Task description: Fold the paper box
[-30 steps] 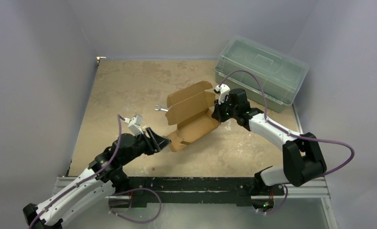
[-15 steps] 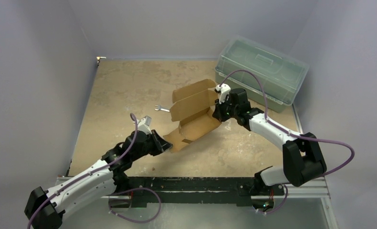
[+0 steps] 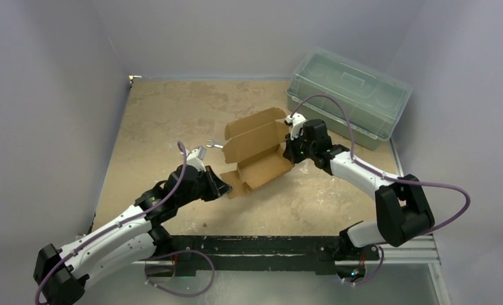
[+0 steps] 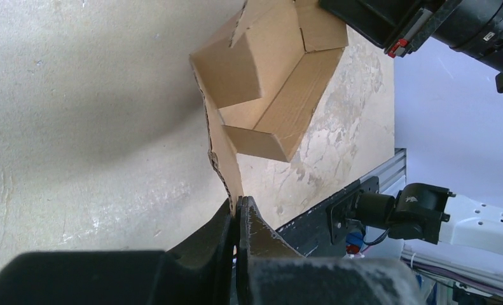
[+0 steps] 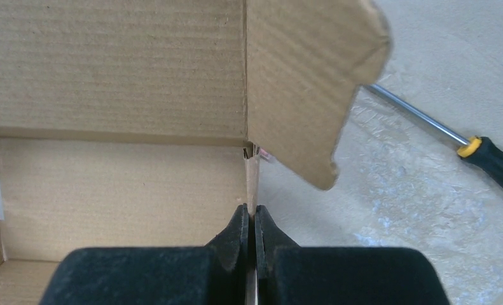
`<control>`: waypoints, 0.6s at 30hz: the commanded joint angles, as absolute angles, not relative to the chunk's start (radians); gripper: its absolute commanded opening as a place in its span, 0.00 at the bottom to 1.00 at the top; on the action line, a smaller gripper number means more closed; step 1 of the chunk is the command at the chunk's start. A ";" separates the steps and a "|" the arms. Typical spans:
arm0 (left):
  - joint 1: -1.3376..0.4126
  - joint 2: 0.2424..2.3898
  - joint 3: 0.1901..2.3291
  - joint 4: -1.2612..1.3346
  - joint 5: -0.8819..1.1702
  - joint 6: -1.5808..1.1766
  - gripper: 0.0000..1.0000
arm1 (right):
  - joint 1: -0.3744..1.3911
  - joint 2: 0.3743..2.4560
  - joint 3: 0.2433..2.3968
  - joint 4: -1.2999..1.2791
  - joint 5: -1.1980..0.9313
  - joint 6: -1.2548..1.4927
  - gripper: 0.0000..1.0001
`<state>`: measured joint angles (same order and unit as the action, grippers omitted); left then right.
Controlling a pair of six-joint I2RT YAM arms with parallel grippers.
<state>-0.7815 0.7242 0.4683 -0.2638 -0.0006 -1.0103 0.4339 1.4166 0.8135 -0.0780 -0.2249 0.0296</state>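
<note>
**Box pinched at both ends**

A mottled tan tabletop (image 3: 166, 114) is enclosed by plain grey walls (image 3: 45, 95), with a green-tinted lidded bin (image 3: 347, 95) at the far right. The paper box (image 3: 255, 152) is held half-formed at mid-table. The left gripper (image 3: 225, 189) is clamped on its near flap, the right gripper (image 3: 289, 152) on its right-hand wall. A second ago the left jaws were apart; the right grip is unchanged.

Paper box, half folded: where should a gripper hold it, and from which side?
By a thin wall edge, coming in from the ends. The paper box is an open tray of single cardboard walls, likely too wide to span, so jaws should straddle an edge. The left gripper pinches the near-left end flap, the right gripper the far-right end wall.
</note>
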 commanded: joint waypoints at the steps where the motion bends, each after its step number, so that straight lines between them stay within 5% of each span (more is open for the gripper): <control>1: -0.785 0.740 0.520 -0.265 0.003 -0.962 0.00 | 0.462 1.426 0.814 -0.051 -0.249 0.018 0.00; 18: -0.784 0.926 0.568 -0.157 0.028 -0.908 0.00 | 0.488 1.436 0.826 -0.089 -0.395 0.006 0.02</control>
